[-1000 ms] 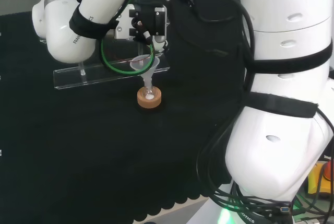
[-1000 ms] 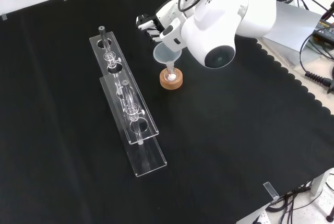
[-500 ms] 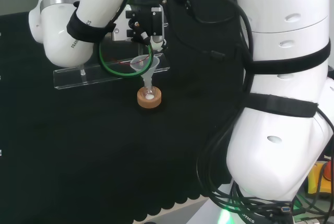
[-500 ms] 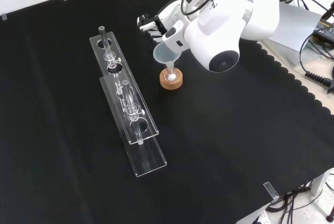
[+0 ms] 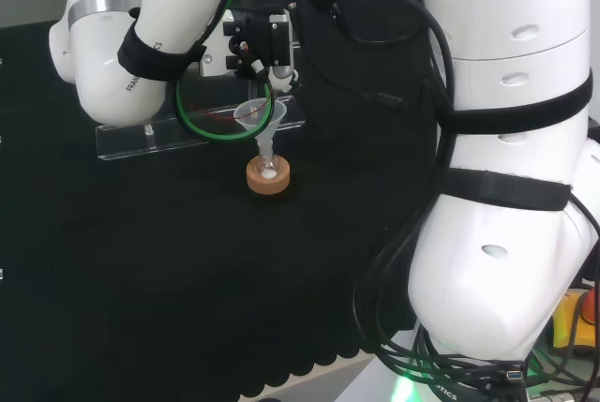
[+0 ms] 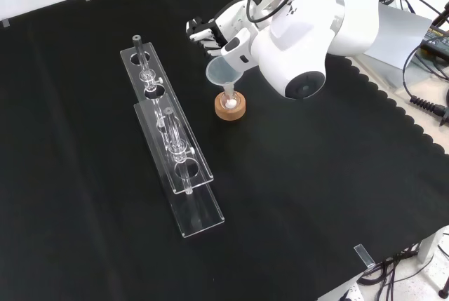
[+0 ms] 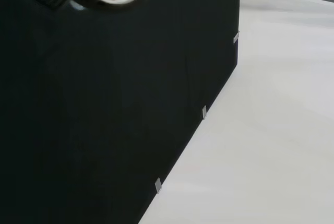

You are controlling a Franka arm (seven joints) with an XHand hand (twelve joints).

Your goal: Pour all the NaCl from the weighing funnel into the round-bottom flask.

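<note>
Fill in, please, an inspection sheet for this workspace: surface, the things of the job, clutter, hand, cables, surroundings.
surface: black cloth covers the bench.
job's things: funnel stands upright, stem in the small flask on a cork ring; white powder lies in the flask.
clutter: clear rack with glass pieces, left of the flask in the front view.
hand: hand up and left of the funnel's mouth in the front view; grip cannot be judged.
cables: green cable loops at the wrist; black cables along the arm.
surroundings: pale surface beyond the cloth's edge.

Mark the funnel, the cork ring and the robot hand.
funnel [image 6: 222, 72]: front view, on the cone wall.
cork ring [image 6: 231, 113]: front view, on its near rim.
robot hand [image 6: 203, 33]: front view, on its black-and-white end.
</note>
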